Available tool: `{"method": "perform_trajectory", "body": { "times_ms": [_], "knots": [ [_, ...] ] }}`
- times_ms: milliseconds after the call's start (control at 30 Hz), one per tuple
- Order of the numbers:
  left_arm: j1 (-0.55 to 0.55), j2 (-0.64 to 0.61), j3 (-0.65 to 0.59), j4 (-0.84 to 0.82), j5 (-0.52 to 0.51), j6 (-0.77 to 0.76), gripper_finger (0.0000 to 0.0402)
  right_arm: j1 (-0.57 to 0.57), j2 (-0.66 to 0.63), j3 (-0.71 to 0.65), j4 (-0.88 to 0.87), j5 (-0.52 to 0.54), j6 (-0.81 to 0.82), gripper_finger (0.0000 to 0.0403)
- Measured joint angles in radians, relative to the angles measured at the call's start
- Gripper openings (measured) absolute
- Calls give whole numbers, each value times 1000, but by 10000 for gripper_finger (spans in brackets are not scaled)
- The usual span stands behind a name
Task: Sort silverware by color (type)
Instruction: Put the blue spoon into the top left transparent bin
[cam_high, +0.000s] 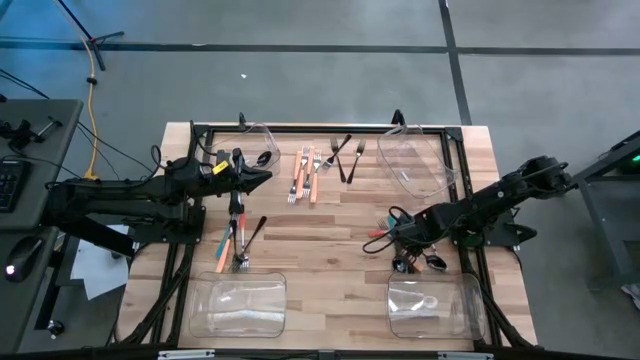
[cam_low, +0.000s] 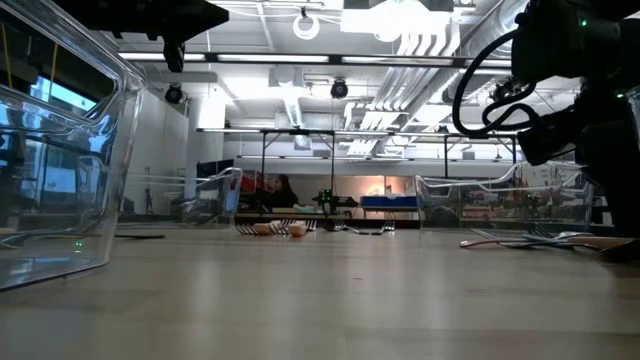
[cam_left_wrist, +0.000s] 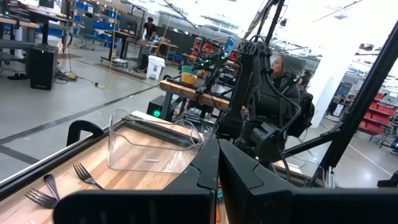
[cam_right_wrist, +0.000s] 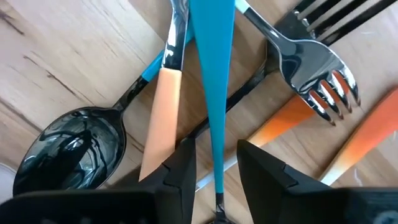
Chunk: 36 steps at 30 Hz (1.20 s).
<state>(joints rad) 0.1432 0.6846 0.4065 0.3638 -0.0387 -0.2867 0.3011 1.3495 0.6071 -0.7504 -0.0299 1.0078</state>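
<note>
On the worktop (cam_high: 330, 225), silverware lies in groups: an orange-handled row (cam_high: 305, 175) near twelve o'clock, another pile at nine. The right pincer (cam_right_wrist: 216, 163) sits low over the four o'clock heap, parted narrowly around a teal handle (cam_right_wrist: 210, 81) running lengthwise between its fingers. The left pincer (cam_left_wrist: 217, 180) hangs closed, empty. No writing is legible.

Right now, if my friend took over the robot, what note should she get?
Right tool: low over the right pile, fingers open around a teal handle, not yet gripped.
Left tool: raised at the table's far left; nothing seen in it.
Orange forks and dark forks lie grouped at the far middle. A mixed pile sits on the left.
Left: sort both piles.
</note>
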Motion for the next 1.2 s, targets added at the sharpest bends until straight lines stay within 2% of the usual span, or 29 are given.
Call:
{"method": "perform_trajectory", "body": {
  "times_ms": [567, 767, 1200],
  "knots": [
    [0, 0, 0, 0, 0, 0, 0, 0, 45, 3, 22, -5, -44, 44],
    [0, 0, 0, 0, -1, 0, 0, 0, 10, -1, 24, -7, -48, 6],
    [0, 0, 0, 1, -8, 1, 0, 0, -103, 1, -49, 0, -59, 2]
  ]
}}
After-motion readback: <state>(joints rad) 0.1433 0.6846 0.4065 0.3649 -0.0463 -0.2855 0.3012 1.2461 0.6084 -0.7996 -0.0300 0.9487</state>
